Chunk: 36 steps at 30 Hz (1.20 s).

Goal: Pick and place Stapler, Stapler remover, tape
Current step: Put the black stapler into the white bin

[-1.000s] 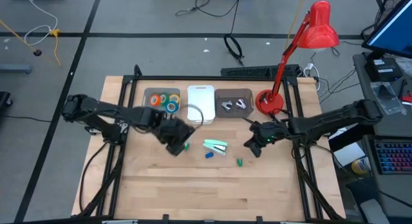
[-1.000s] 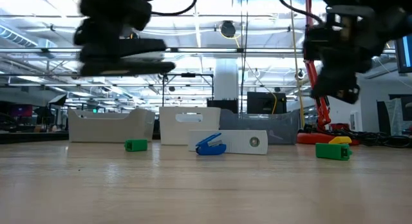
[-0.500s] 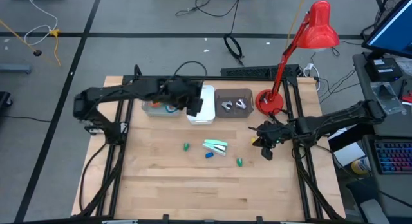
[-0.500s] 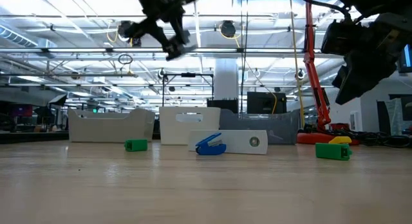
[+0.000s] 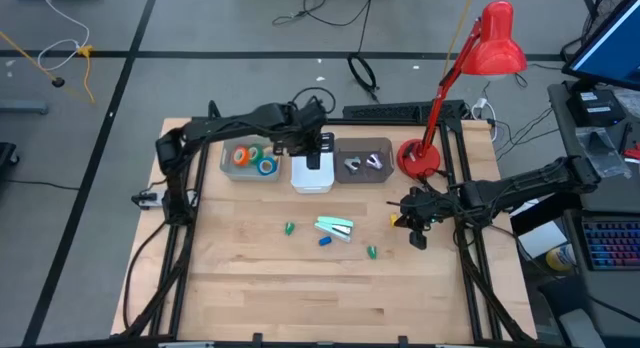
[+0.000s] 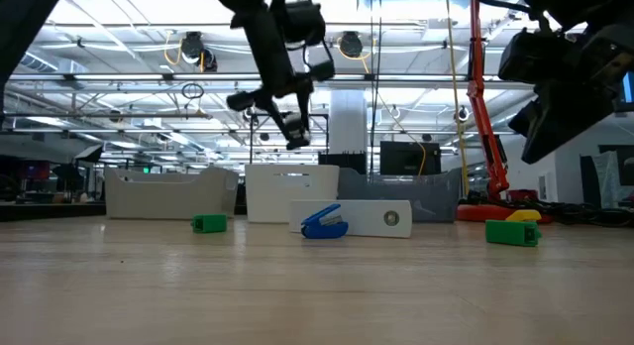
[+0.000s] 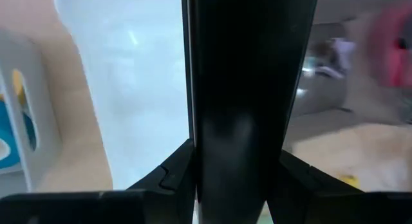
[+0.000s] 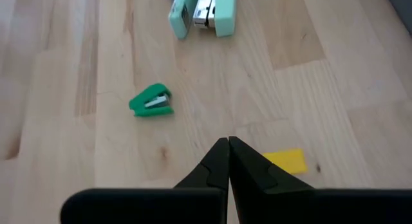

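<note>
High view: L gripper (image 5: 312, 146) sits over the white bin (image 5: 312, 179) at 12 o'clock of the table (image 5: 240, 288). It is clamped at a mid-width on a black stapler (image 7: 248, 89). In the L wrist view the stapler runs as a dark bar out from between the fingers (image 7: 170, 176), w/ the white bin under it. Low view has this gripper well above the bin rim, not touching.

Tape rolls (image 5: 255, 158) lie in the grey bin (image 5: 228, 146) just beside the white one, at approx 11 o'clock. Orange, green, yellow and blue all show. A 2nd grey bin (image 5: 385, 148) at approx 1 o'clock holds silvery items (image 5: 362, 164); can't tell what they are.

R gripper (image 5: 415, 226) is at 3 o'clock, tips pressed together w/ nothing between, held above the wood. A yellow piece (image 8: 283, 161) lies just beside its tips.

Mint stapler (image 5: 336, 227) lies flat near table centre, w/ a blue piece (image 5: 326, 241) just beside it. One green piece (image 5: 289, 228) sits at 9 o'clock of the mint stapler, another green piece (image 8: 152, 100) at approx 4 o'clock of it.

Red lamp (image 5: 420, 160) base stands at approx 2 o'clock, beside the 2nd grey bin.
</note>
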Each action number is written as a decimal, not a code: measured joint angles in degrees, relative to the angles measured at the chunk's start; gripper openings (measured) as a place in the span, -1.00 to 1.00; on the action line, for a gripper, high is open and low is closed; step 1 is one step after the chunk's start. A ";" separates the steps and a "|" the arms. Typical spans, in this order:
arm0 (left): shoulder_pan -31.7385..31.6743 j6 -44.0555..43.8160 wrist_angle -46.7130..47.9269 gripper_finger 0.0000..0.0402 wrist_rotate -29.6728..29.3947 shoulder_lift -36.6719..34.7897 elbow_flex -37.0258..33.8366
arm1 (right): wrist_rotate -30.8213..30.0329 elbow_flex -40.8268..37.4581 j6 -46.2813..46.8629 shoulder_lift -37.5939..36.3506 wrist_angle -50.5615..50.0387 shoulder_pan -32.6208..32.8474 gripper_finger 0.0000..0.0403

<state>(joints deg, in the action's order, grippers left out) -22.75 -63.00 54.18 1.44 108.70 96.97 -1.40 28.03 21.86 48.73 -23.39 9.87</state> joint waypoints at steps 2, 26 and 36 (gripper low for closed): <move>-0.58 -1.02 2.01 -0.31 -0.07 1.07 0.00 | 0.06 0.00 -0.67 0.00 -0.06 0.00 -1.00; -0.98 -5.16 6.79 -0.31 1.98 7.21 0.00 | -0.03 0.00 -6.10 -2.78 -3.52 0.00 -1.00; -1.35 -4.81 8.95 -0.31 1.34 8.48 -0.04 | -0.04 0.00 -6.12 -2.78 -3.49 0.00 -1.00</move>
<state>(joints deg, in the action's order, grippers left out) -24.09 -67.80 63.13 2.79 117.18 96.92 -1.45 28.03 15.75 45.95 -26.88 9.87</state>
